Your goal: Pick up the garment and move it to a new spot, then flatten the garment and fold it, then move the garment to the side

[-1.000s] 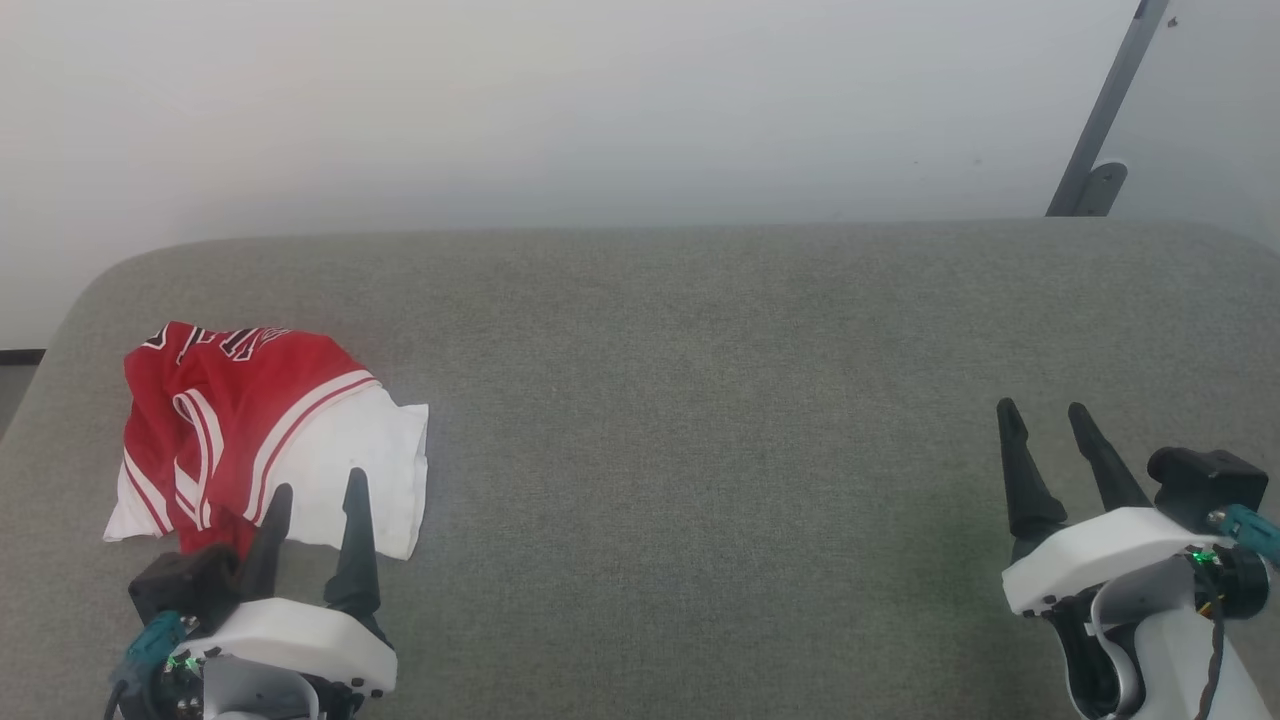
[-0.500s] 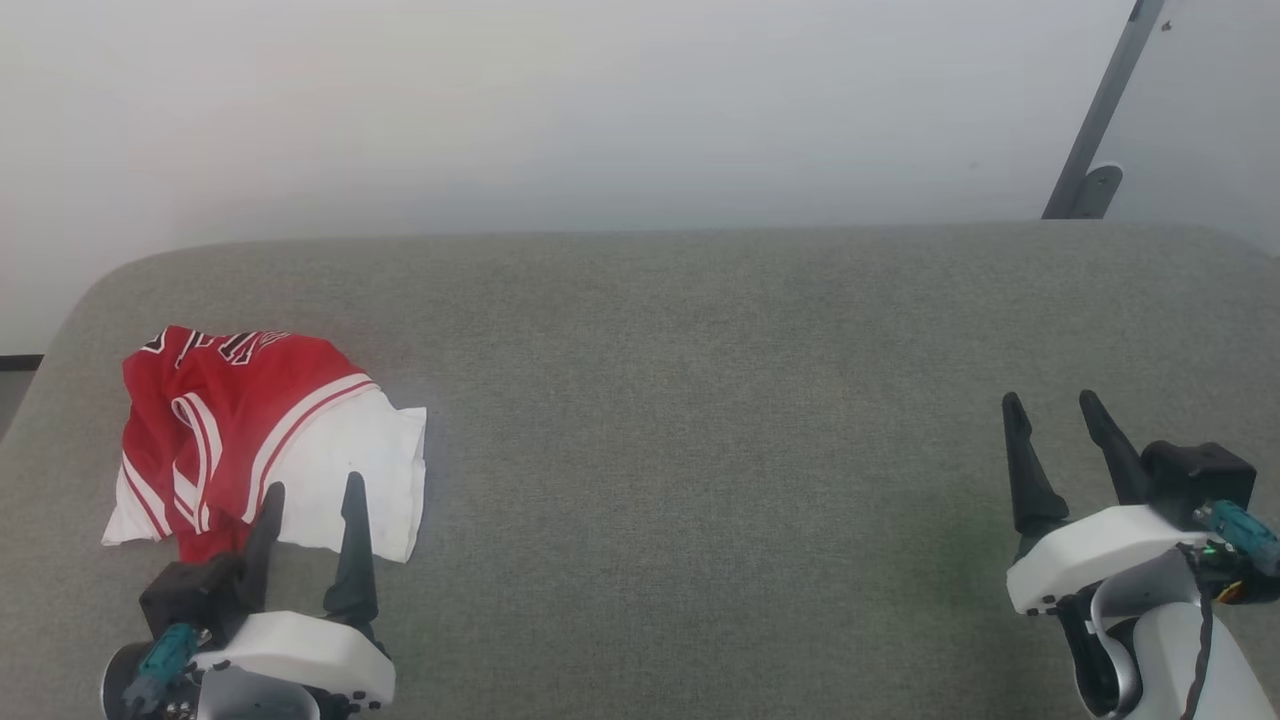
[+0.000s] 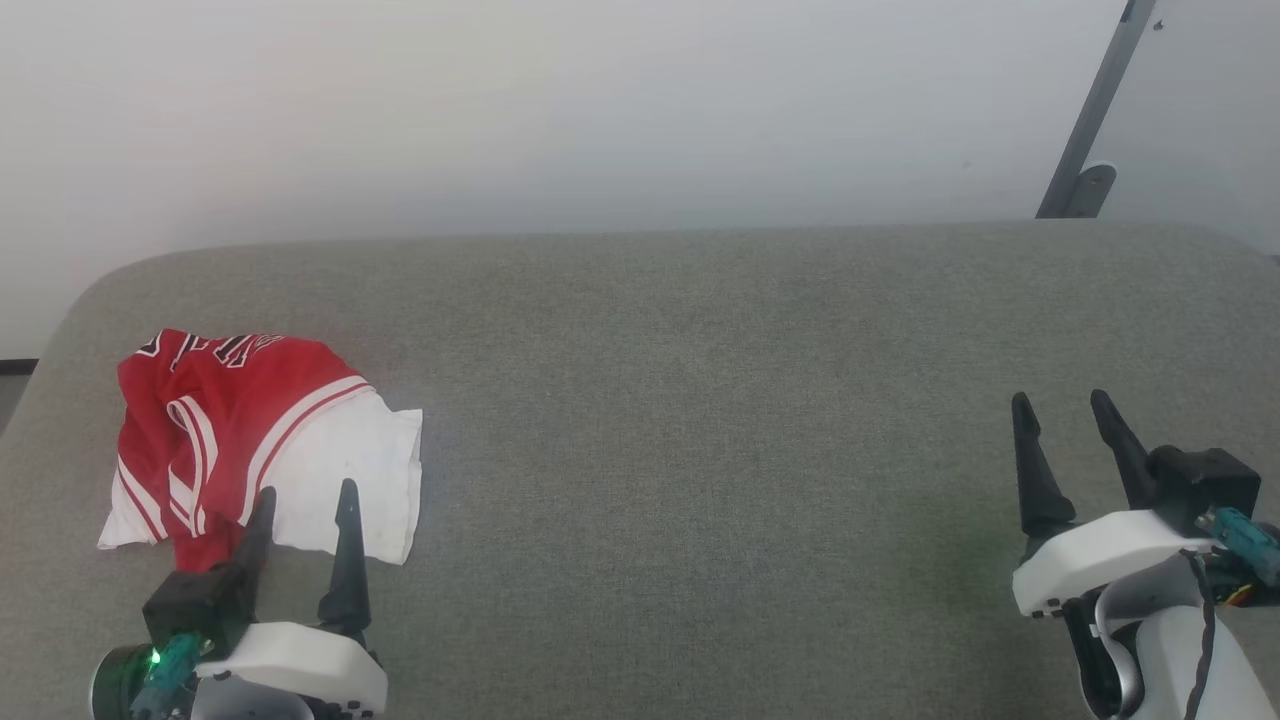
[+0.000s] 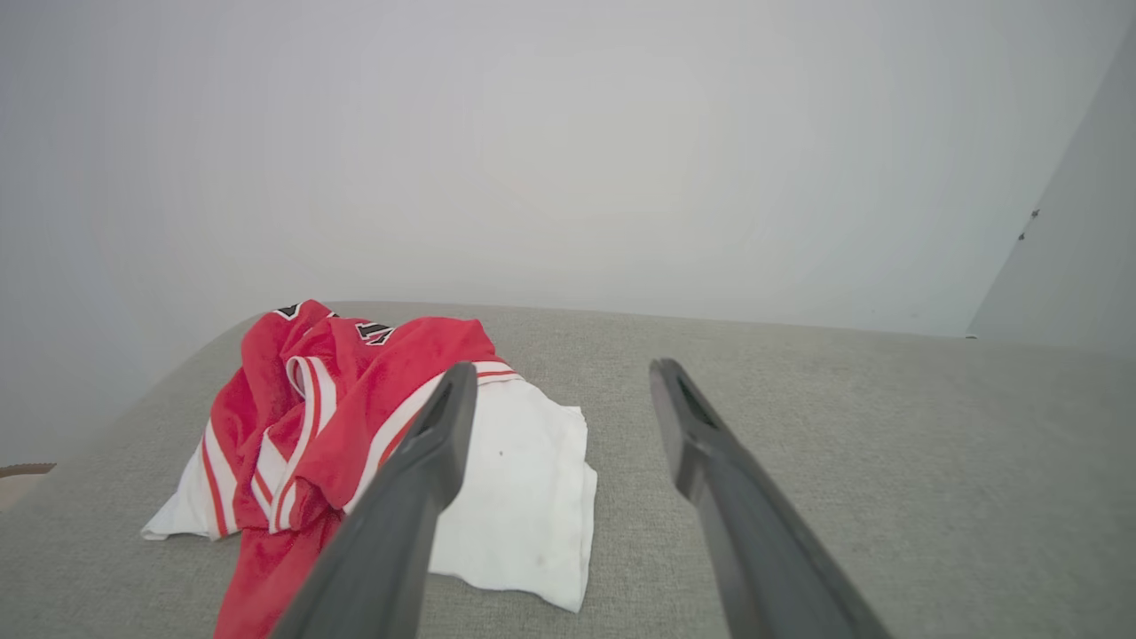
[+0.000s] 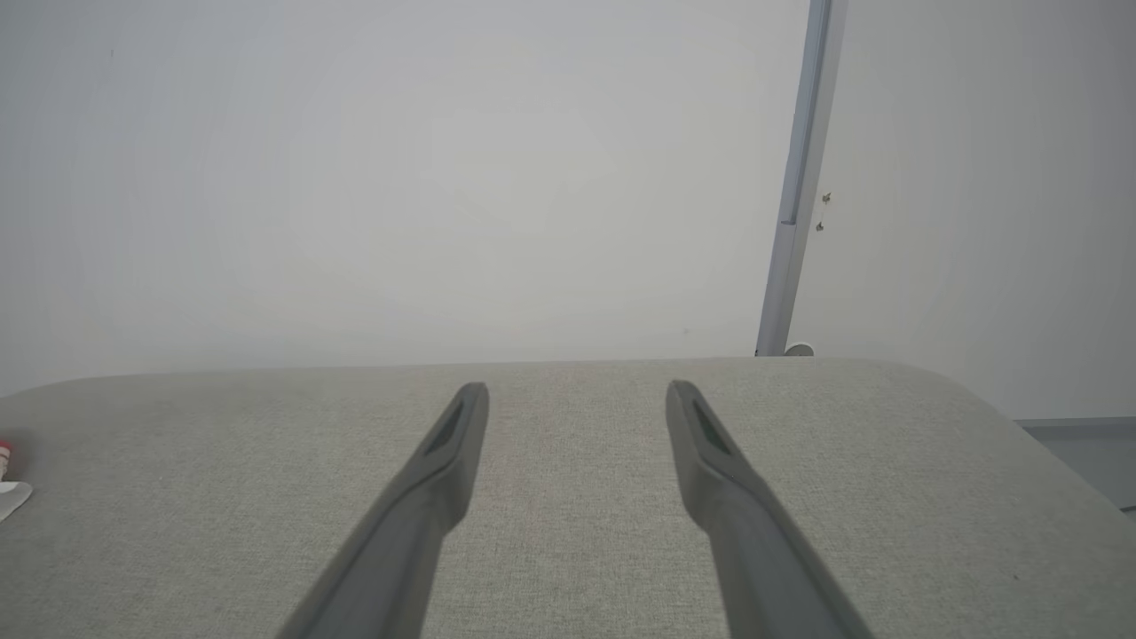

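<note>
The garment (image 3: pixel 230 430), a red shirt with white sleeves and striped trim, lies crumpled at the left of the grey padded table (image 3: pixel 700 400). Dark lettering shows on its far fold. My left gripper (image 3: pixel 305 495) is open just in front of the garment, its tips over the near white edge and nothing between them. The left wrist view has the garment (image 4: pixel 355 426) ahead and left of the open left gripper (image 4: pixel 559 377). Far to the right, my right gripper (image 3: pixel 1060 405) stands open above bare table. Its own view shows the right gripper (image 5: pixel 577 395) holding nothing.
A pale wall rises behind the table's rounded far edge. A grey metal post (image 3: pixel 1085 120) leans at the back right, the same post (image 5: pixel 799 177) standing in the right wrist view. A sliver of the garment (image 5: pixel 7 484) sits at that view's left edge.
The left gripper has turned slightly in place, and the right gripper has shifted a little to the right. The view itself has drifted slightly. The garment lies as before.
</note>
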Tool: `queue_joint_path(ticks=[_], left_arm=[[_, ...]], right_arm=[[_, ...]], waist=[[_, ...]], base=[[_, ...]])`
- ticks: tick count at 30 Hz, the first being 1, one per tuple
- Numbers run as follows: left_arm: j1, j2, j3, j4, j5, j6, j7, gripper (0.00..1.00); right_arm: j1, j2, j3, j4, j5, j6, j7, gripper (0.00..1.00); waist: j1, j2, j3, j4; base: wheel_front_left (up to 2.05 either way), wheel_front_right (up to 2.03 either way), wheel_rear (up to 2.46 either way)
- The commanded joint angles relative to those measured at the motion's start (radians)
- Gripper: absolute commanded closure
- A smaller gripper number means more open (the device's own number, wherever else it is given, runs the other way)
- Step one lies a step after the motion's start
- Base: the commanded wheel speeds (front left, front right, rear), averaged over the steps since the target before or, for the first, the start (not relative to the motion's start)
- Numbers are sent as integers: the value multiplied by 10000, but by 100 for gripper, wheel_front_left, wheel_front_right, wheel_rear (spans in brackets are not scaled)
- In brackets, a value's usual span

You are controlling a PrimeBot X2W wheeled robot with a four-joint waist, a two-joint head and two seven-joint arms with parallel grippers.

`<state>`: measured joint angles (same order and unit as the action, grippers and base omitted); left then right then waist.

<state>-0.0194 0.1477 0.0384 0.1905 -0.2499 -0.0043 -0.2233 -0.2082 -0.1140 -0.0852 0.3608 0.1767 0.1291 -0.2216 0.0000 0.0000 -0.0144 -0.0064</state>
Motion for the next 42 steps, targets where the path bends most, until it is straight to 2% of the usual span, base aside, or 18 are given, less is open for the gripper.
queue_joint_path(ticks=[1, 20, 26, 34, 36, 37, 38, 39, 42], left_arm=[[68, 10, 51, 12, 160, -42, -90, 0], [-131, -260, 685, 684, 1562, -596, -439, 0], [-186, -357, 786, 845, 1661, -710, -430, 0], [-297, -493, 918, 982, 1734, -714, -427, 0], [-320, -533, 1067, 1059, 1687, -693, -427, 0], [-320, -533, 1067, 1059, 1687, -693, -427, 0], [-253, -564, 1077, 1064, 1736, -718, -427, 0], [-253, -564, 1077, 1064, 1736, -718, -427, 0], [-135, -614, 1187, 1033, 1739, -702, -427, 0]], right_arm=[[44, 6, -20, -11, -51, 26, -115, 0], [225, 113, -283, -183, -1162, 18, -452, 0], [253, 200, -291, -210, -1037, 18, -451, 0], [495, 281, -154, -350, -858, 18, -440, 0], [491, 335, 119, -308, -851, 18, -442, 0], [491, 335, 119, -308, -851, 18, -442, 0], [477, 360, 291, -276, -820, 18, -440, 0], [477, 360, 291, -276, -820, 18, -440, 0], [354, 401, 651, -200, -773, 18, -442, 0]], waist=[[0, 0, -1, 1], [0, 0, -24, 131], [0, 0, -18, 261], [0, 0, -17, 1265], [0, 0, -7, 1904], [0, 0, -7, 1904], [0, 0, -7, 2362], [0, 0, -7, 2362], [0, 0, 36, 2983]], base=[[0, 0, 0], [0, 0, 0], [0, 0, 0], [0, 0, 0], [0, 0, 0], [0, 0, 0], [0, 0, 0], [0, 0, 0], [0, 0, 0]])
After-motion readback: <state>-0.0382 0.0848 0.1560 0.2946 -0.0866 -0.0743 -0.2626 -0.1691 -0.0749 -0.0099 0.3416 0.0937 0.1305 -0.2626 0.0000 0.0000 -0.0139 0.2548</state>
